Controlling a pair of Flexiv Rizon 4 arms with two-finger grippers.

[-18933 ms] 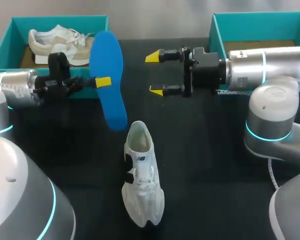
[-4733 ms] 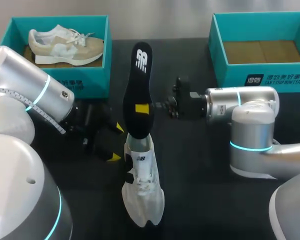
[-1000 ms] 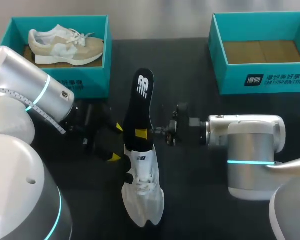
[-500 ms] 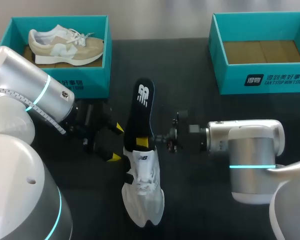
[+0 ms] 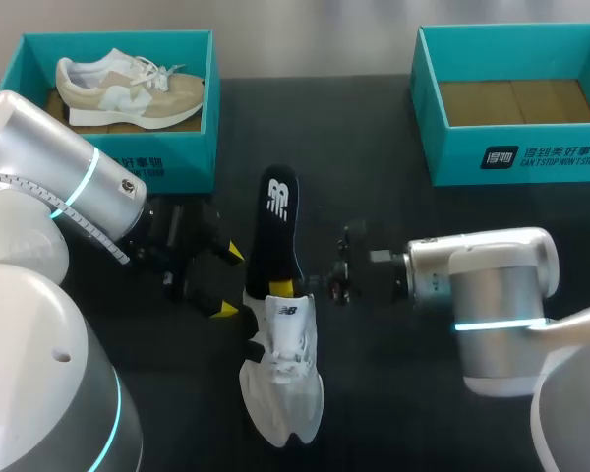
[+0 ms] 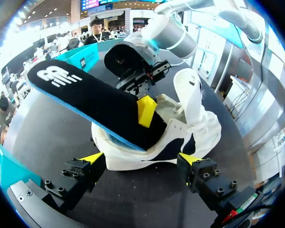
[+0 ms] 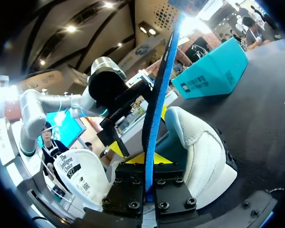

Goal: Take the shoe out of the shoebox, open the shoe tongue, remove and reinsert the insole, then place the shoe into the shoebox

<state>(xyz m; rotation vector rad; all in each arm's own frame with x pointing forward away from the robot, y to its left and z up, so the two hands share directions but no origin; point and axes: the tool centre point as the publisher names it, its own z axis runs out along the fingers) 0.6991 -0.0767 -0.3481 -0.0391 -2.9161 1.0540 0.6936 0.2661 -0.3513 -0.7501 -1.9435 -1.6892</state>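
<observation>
head view: right claw [image 5: 287, 286] clamps insole [image 5: 278, 221] angled into shoe [image 5: 282, 379].

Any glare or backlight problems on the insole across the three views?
Head view: even light, no glare, but the black insole barely contrasts with the dark table. Left wrist view: insole and shoe well lit. Right wrist view: insole edge-on in the right gripper, its far end lost in bright glare.
</observation>
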